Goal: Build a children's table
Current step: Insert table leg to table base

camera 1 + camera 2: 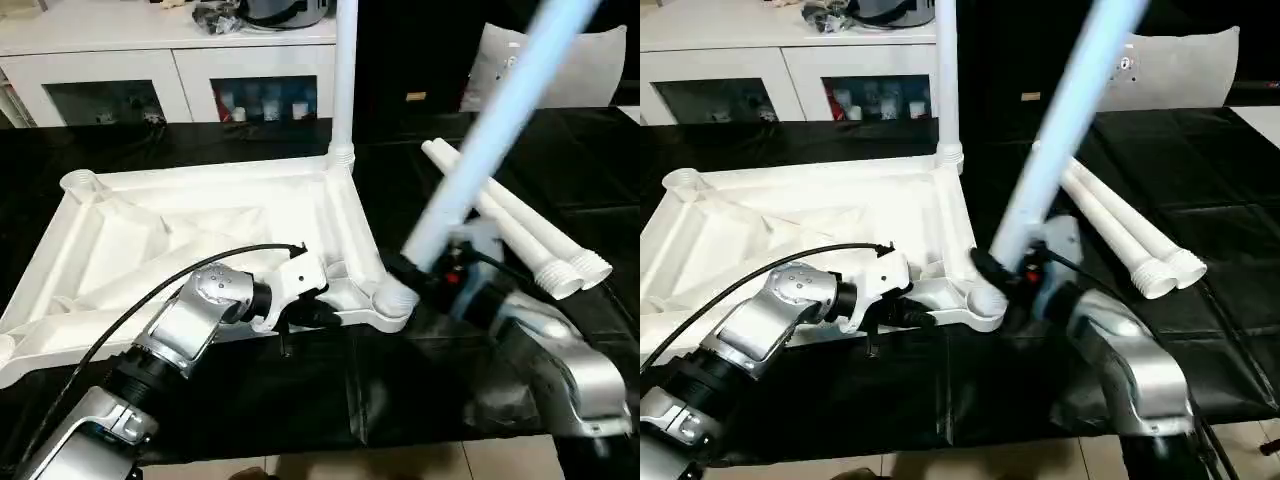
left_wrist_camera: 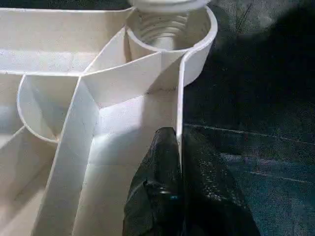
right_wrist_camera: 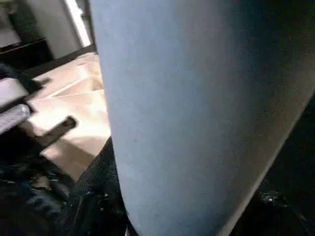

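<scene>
- The table top lies upside down on the black bench, ribs up, toward the bench's left side, so its corner sockets face upward to take the legs.
- The left tool is clamped shut on the top's near rim wall, one finger on each side; this likely steadies the top while a leg goes in.
- One leg already stands upright in the far right socket.
- The near right socket is the target, I judge: the wrist view shows a threaded end sitting at its mouth.
- The right tool grips a tilted leg near its lower end, leaning it away from the top.
- Two spare legs lie side by side toward the bench's right edge.
- The tilted leg is blurred, and how deep its end sits is hard to tell.
</scene>
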